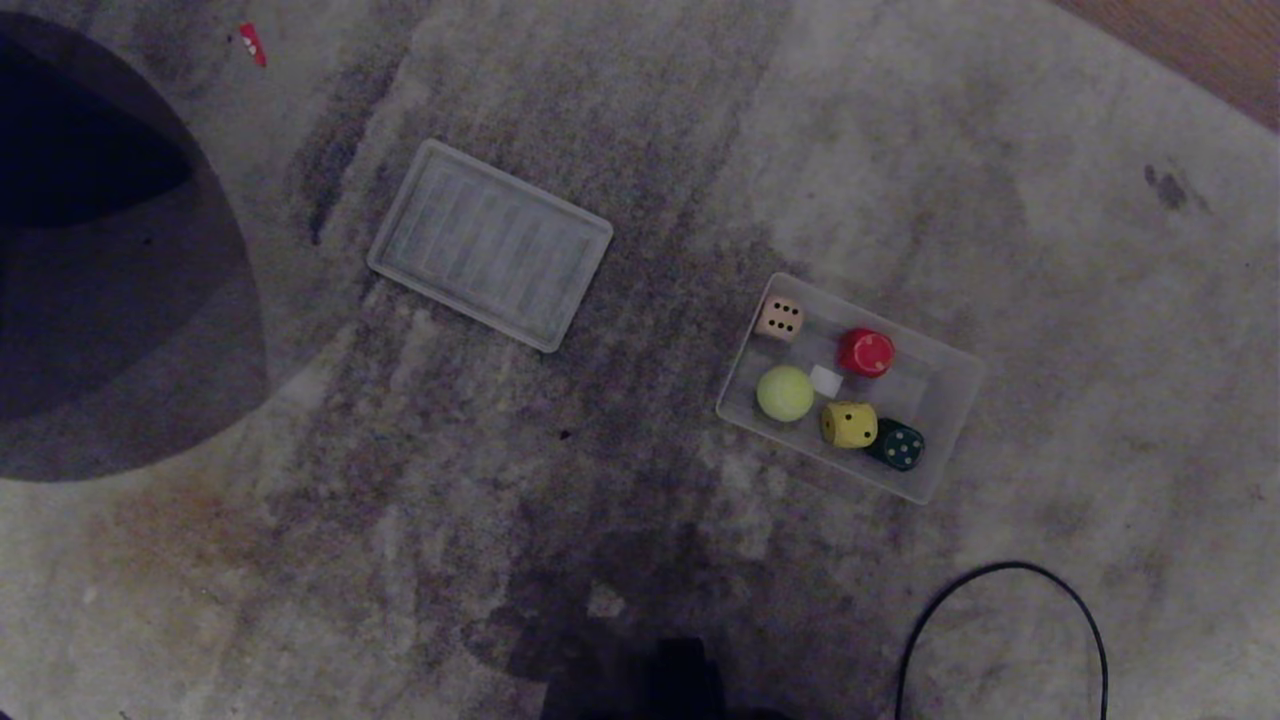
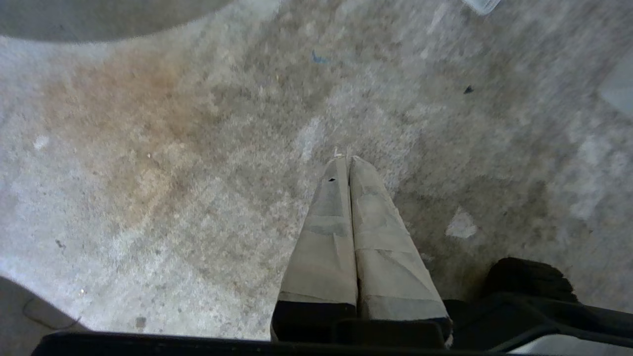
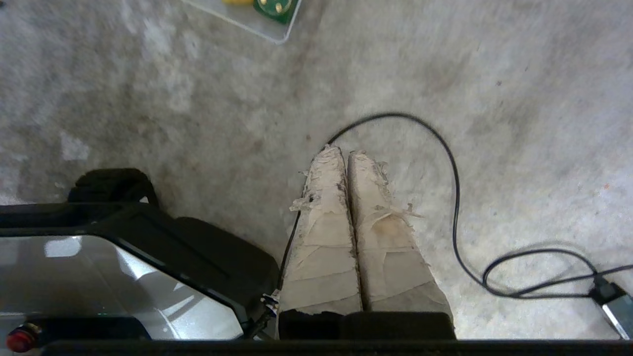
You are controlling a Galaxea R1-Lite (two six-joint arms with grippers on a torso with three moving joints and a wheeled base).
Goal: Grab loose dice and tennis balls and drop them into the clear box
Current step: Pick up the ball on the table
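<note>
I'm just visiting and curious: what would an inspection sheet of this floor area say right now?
Surface: worn, stained grey carpet.
Job's things: clear box on the carpet holds a beige die, red die, yellow die, green die and one tennis ball; no second ball in view.
Clutter: flat ribbed lid lying apart from the box; small red scrap.
Grippers: left gripper and right gripper both shut, empty, above the carpet.
Cables: black cable looping on the carpet.
Surroundings: dark rounded shape at the left; wood floor at the far corner.
</note>
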